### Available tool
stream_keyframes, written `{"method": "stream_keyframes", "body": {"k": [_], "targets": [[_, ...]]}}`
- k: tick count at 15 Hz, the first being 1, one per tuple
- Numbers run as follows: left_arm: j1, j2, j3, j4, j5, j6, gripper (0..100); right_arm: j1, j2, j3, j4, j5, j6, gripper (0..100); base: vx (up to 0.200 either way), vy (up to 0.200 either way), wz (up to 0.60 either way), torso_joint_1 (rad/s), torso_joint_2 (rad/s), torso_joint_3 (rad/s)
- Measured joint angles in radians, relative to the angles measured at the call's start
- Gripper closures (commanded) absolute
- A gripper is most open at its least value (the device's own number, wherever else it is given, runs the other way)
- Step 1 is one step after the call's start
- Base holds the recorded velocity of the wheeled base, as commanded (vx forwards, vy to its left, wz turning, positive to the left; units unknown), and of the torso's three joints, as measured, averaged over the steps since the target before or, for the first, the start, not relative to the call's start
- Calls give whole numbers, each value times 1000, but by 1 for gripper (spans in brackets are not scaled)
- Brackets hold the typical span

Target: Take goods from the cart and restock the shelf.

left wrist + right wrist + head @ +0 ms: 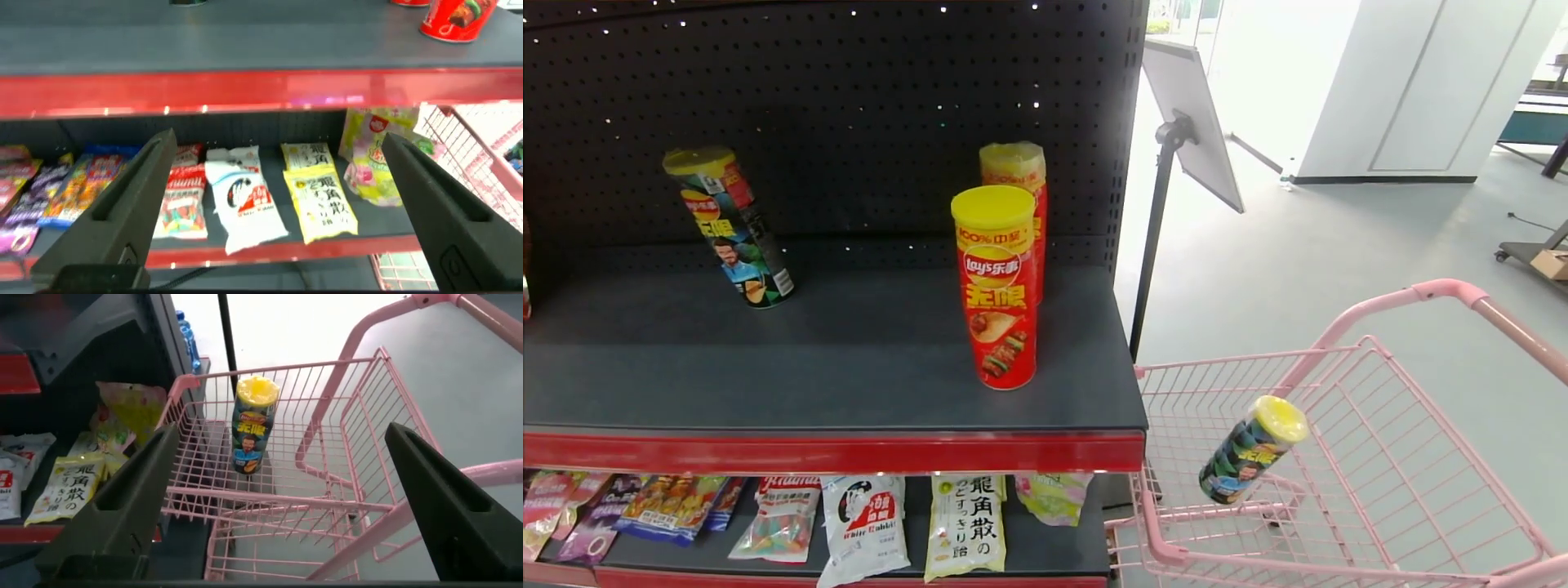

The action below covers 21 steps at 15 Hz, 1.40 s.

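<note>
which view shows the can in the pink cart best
Right wrist view: the can sits mid-frame in the cart, lid and label clear. The head view shows it whole but off toward a corner. In the left wrist view it's too hidden to tell.

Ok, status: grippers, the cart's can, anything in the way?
Left gripper open, empty, facing lower snack shelf. Right gripper open, empty, above pink cart. One dark chip can in cart, unobstructed.

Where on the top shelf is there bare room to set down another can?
The widest bare patch of the top shelf lies between the dark can and the front red can. The lower shelf is crowded with snack bags.
</note>
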<state>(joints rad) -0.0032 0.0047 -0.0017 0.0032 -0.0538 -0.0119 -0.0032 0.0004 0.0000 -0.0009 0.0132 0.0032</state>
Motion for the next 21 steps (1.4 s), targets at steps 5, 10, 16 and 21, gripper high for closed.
{"method": "stream_keyframes", "body": {"k": [5,10,16,21], "targets": [[0,0,0,0,0,0,0,0,0,0,0,1,0,0,0,0,0,0,0,0],[0,0,0,0,0,0,0,0,0,0,0,3,0,0,0,0,0,-140,335,184],[0,0,0,0,0,0,0,0,0,0,0,3,0,0,0,0,0,-200,484,281],[0,0,0,0,0,0,0,0,0,0,-1,3,0,0,0,0,0,-209,539,332]]}}
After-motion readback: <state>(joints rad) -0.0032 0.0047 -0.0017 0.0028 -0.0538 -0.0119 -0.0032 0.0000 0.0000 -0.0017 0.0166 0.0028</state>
